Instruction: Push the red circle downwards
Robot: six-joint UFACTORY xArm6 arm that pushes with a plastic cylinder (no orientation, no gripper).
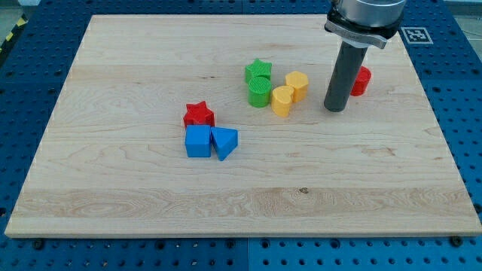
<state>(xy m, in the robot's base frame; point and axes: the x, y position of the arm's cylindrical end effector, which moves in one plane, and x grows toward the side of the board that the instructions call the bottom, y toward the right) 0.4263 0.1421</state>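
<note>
You've got the tool's tip (335,108) on the table (113,188), nothing gripped; red circle (361,80) sits just right, partly hidden behind it.

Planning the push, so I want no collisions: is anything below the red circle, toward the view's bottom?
Nothing visible: the board below the red circle holds no blocks. My tip sits just left of it, partly hiding it.
</note>
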